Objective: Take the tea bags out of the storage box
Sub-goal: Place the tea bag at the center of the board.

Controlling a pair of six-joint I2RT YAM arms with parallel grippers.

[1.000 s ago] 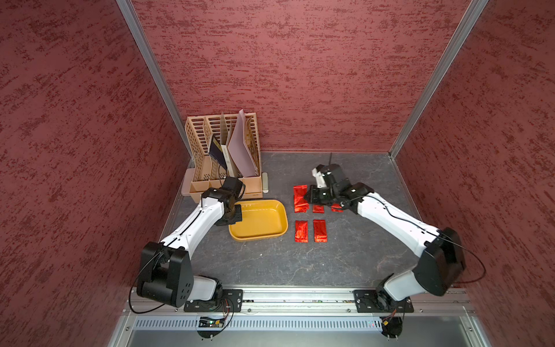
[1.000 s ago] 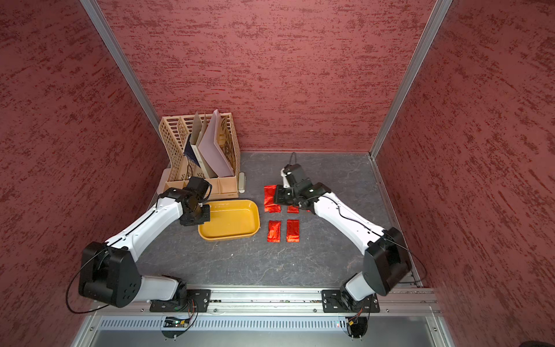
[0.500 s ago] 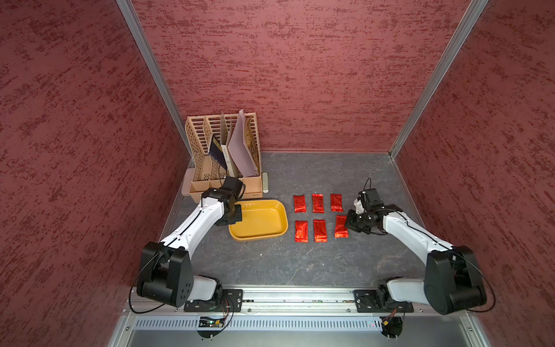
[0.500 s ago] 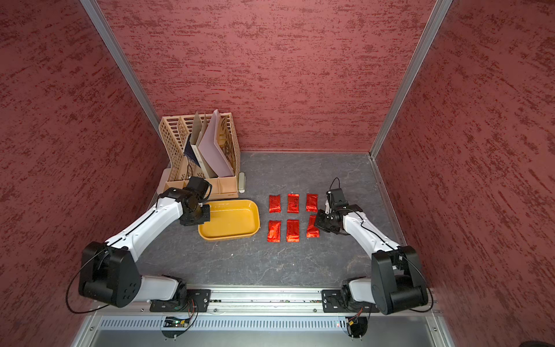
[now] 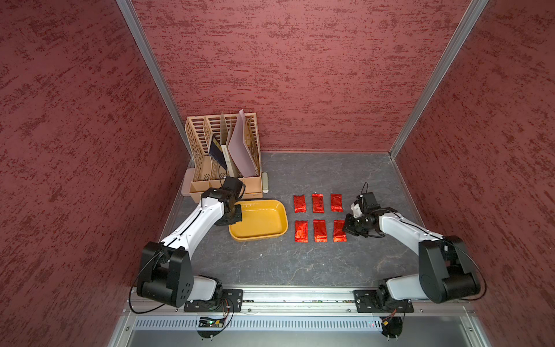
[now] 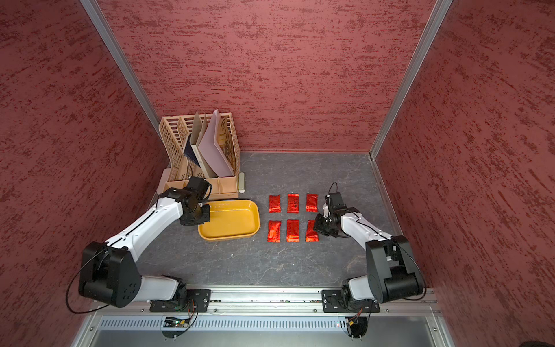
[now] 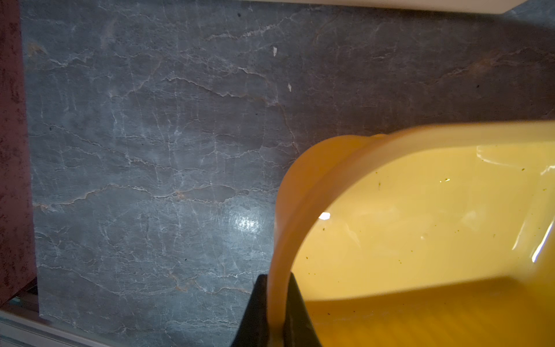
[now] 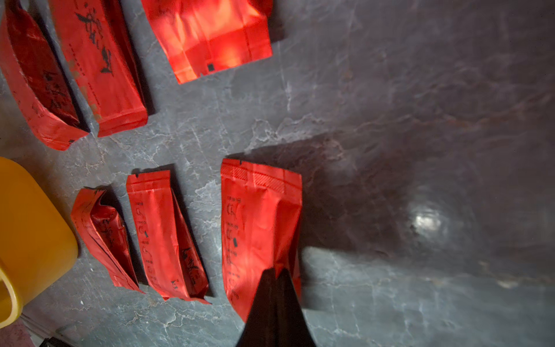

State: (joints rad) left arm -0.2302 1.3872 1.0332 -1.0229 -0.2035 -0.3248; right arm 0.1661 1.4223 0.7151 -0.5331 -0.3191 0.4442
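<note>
All six bags [image 5: 318, 203] lie on the table [image 5: 270, 264] beside the empty box [image 5: 255, 238]. My right gripper [image 8: 274, 271] pinches the sixth bag [image 8: 258, 222]; pulling away unreleased drags it askew. My left gripper [image 7: 274, 278], clamped on the box rim, could tip it.

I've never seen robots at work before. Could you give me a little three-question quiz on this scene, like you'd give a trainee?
1. Count: how many tea bags lie on the table?
2. True or false: the storage box has a tea bag inside it.
3. Pick one: what is the left gripper clamped on?
A. the storage box's rim
B. a tea bag
C. nothing at all

Key: 1. six; 2. false; 3. A
</note>
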